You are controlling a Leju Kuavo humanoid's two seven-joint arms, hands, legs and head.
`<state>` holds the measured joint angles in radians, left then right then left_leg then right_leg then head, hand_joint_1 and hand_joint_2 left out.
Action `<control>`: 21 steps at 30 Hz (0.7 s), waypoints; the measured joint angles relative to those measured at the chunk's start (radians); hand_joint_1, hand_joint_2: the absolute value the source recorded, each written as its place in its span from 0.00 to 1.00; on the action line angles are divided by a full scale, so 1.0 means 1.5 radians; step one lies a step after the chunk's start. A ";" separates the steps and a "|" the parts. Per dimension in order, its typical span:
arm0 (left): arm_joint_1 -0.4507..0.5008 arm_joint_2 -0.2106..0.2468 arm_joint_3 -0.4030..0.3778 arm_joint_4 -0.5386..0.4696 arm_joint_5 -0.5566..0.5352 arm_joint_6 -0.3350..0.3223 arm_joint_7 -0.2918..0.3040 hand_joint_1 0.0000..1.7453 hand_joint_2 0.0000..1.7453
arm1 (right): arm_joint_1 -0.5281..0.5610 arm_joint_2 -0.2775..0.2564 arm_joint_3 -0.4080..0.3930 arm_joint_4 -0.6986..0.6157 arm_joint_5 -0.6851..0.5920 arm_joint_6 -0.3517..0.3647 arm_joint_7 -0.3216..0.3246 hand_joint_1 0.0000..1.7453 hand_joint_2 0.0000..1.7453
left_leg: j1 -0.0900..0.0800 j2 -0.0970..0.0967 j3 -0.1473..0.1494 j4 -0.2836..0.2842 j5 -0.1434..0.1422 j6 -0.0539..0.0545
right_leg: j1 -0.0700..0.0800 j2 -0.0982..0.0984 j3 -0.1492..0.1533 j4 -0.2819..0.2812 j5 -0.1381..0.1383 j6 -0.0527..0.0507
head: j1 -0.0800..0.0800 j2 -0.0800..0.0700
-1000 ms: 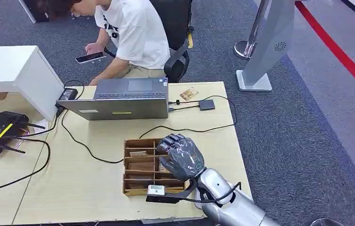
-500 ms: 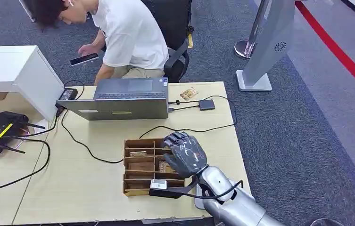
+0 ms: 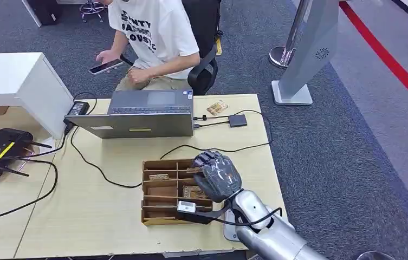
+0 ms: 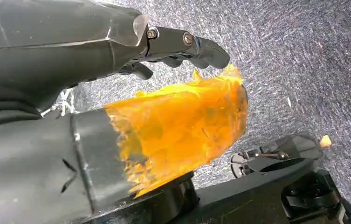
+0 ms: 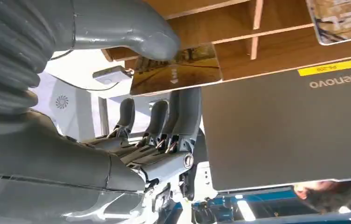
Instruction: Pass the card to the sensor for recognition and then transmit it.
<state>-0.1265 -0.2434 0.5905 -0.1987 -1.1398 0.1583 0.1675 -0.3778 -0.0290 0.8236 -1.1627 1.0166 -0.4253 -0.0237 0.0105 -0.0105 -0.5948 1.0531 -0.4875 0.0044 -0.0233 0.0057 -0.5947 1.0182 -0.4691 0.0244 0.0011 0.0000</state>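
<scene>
Wooden desk [image 3: 109, 211] carries a compartment tray [image 3: 153, 208]. Right robot hand [image 3: 216, 176] has shifted toward the tray's right edge over the last second; thumb is now over the card [image 5: 178, 70] at a compartment edge. Judgement: extraction follows. Left robot hand [image 4: 182, 44] hangs, grip state unclear.

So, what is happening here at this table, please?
The robot's right hand is over a wooden compartment box on the table, and the wrist view shows it with its thumb over a card. A small black sensor lies farther back, beside the laptop. Its left hand holds nothing. A person sits behind, looking at a phone.
</scene>
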 joint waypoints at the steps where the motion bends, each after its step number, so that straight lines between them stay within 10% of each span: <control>1: 0.000 0.000 0.000 0.000 0.000 0.000 0.000 0.00 0.00 | 0.000 0.000 -0.001 0.001 0.000 -0.001 0.000 0.60 1.00 | 0.000 0.000 0.000 0.000 0.000 0.000 | 0.000 0.000 0.000 0.000 0.000 0.000 | 0.000 0.000; 21: 0.000 0.000 -0.010 0.000 0.002 0.000 0.001 0.00 0.00 | 0.001 0.000 -0.023 0.017 0.008 -0.007 -0.001 0.88 1.00 | 0.000 0.000 0.000 0.000 0.000 0.000 | 0.000 0.000 0.000 0.000 0.000 0.000 | 0.000 0.000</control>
<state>-0.1264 -0.2434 0.5753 -0.1984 -1.1364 0.1587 0.1686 -0.3760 -0.0290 0.7893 -1.1379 1.0281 -0.4360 -0.0252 0.0104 -0.0105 -0.5948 1.0531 -0.4875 0.0044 -0.0233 0.0058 -0.5947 1.0182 -0.4691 0.0244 0.0008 0.0000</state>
